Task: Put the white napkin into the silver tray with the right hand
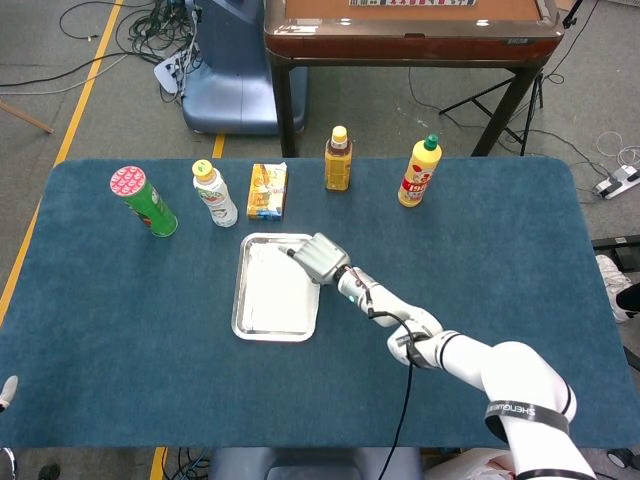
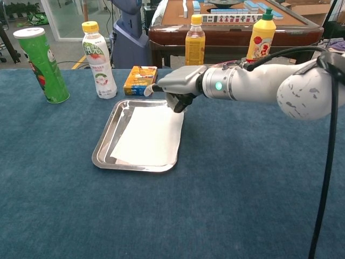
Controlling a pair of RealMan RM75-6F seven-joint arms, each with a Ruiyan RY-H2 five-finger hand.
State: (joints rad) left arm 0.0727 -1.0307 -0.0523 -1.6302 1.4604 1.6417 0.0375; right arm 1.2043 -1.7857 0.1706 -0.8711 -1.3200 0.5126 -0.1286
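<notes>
- On blue table, centre-left: silver tray w/ white napkin lying flat inside. Napkin's right edge runs up over tray's right rim in chest view.
- Right hand over tray's far-right corner, arm reaching in from lower right in head view. One finger stretched out toward left, others curled under; nothing held. Curled fingertips close above napkin's far-right corner — touching or not, can't tell.
- Left hand: only a small pale bit at far-left edge of head view; open or closed, can't tell.
- Behind tray, back row, left to right: green can w/ red-patterned lid, standing tilted in head view; white bottle w/ yellow cap; yellow box just beyond tray's far edge; amber bottle w/ yellow cap; yellow squeeze bottle w/ green cap & red label.
- All back-row items upright in chest view (but box lying flat), well apart from each other except white bottle & box, which are near.
- Beyond table: brown table w/ dark legs, blue-grey machine base, cables on floor.
- Black cable hangs down at right of chest view, by right arm.
</notes>
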